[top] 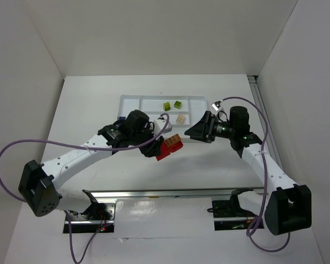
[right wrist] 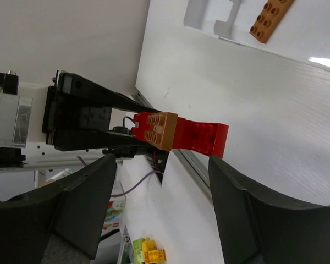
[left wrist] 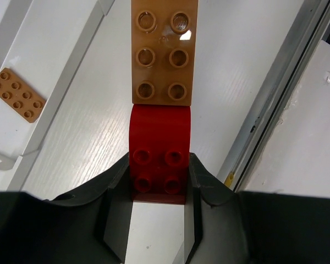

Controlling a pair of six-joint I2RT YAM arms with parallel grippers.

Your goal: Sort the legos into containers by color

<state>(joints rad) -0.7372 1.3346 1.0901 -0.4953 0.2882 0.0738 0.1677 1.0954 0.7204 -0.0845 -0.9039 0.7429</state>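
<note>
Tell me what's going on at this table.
The left gripper is shut on a red brick that has an orange brick joined to its far end, and it holds the pair just in front of the white tray. The right gripper is open and faces the pair without touching it. In the tray, two lime green bricks lie in one compartment, and a loose orange brick lies in another.

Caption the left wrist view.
Left jaws clamp a red lego joined to an orange lego.
</note>
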